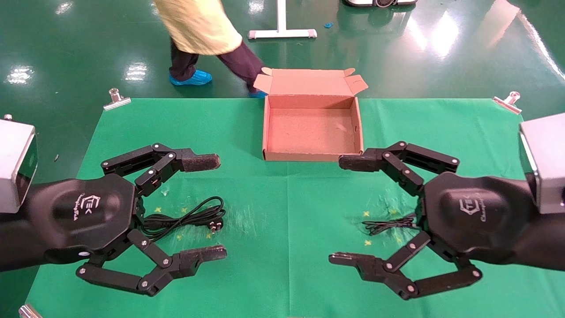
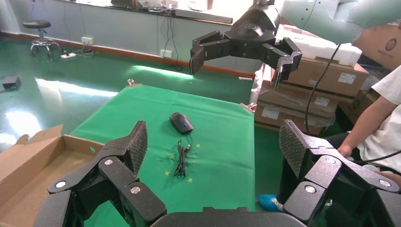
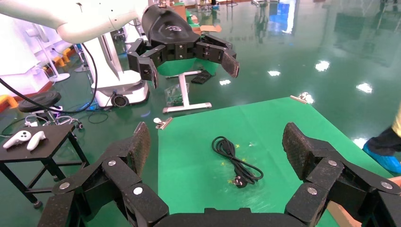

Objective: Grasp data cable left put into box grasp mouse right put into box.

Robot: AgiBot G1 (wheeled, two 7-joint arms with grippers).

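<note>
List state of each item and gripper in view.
box: lid open, nothing inside
data cable: bundled, lying on the cloth, ungrasped
mouse: upright on the cloth, cord loosely bunched beside it, ungrasped
left gripper: open, raised above the cable
right gripper: open, raised above the mouse

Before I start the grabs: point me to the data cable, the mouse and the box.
data cable [image 1: 187,217], head view, on the middle of the looped bundle.
mouse [image 2: 181,122], left wrist view, on its rounded top.
box [image 1: 310,156], head view, on its near wall.
</note>
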